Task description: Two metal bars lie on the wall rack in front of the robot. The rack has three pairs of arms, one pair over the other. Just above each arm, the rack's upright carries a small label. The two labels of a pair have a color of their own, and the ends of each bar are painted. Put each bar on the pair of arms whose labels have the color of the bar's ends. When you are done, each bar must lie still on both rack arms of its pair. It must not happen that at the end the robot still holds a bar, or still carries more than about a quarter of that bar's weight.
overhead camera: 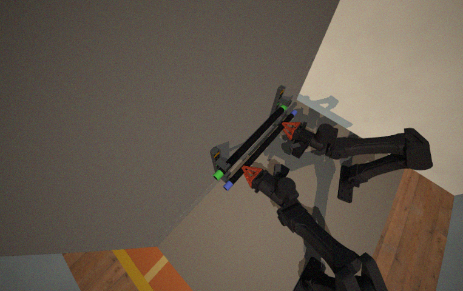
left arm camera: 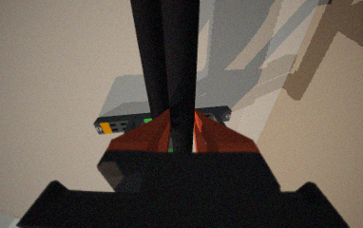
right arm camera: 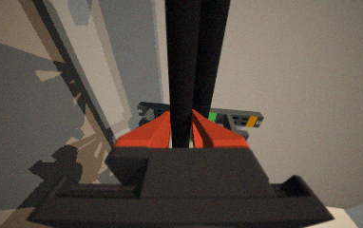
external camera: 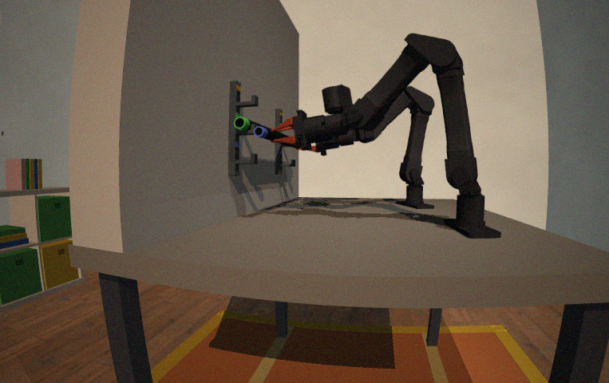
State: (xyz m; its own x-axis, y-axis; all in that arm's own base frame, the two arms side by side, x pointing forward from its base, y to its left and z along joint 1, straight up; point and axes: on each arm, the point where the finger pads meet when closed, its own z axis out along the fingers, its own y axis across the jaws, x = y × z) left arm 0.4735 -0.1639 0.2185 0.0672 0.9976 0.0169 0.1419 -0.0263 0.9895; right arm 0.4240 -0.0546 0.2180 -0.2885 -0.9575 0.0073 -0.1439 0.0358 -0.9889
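The blue-ended bar [overhead camera: 261, 148] [external camera: 261, 136] [left arm camera: 181, 71] [right arm camera: 182, 62] is off the rack, in front of its middle arms. My left gripper [overhead camera: 243, 168] [external camera: 273, 136] [left arm camera: 181, 114] is shut on it near one end. My right gripper [overhead camera: 283, 124] [right arm camera: 181, 113] is shut on it near the other. The green-ended bar [overhead camera: 255, 136] [external camera: 241, 128] [left arm camera: 149, 57] [right arm camera: 213, 57] lies on the middle pair, behind the held bar and slightly higher. Green labels [left arm camera: 147, 121] [right arm camera: 212, 116] are at that pair. An orange label [external camera: 238, 88] marks the top pair, a blue label [external camera: 237, 144] the bottom pair.
The near upright [external camera: 232, 156] [overhead camera: 212, 162] stands on the grey wall [overhead camera: 117, 108] [external camera: 178, 119]. The near top arm [external camera: 245, 103] and near bottom arm [external camera: 247, 159] hold no bar. The table top [external camera: 344, 247] lies below the rack and both arms.
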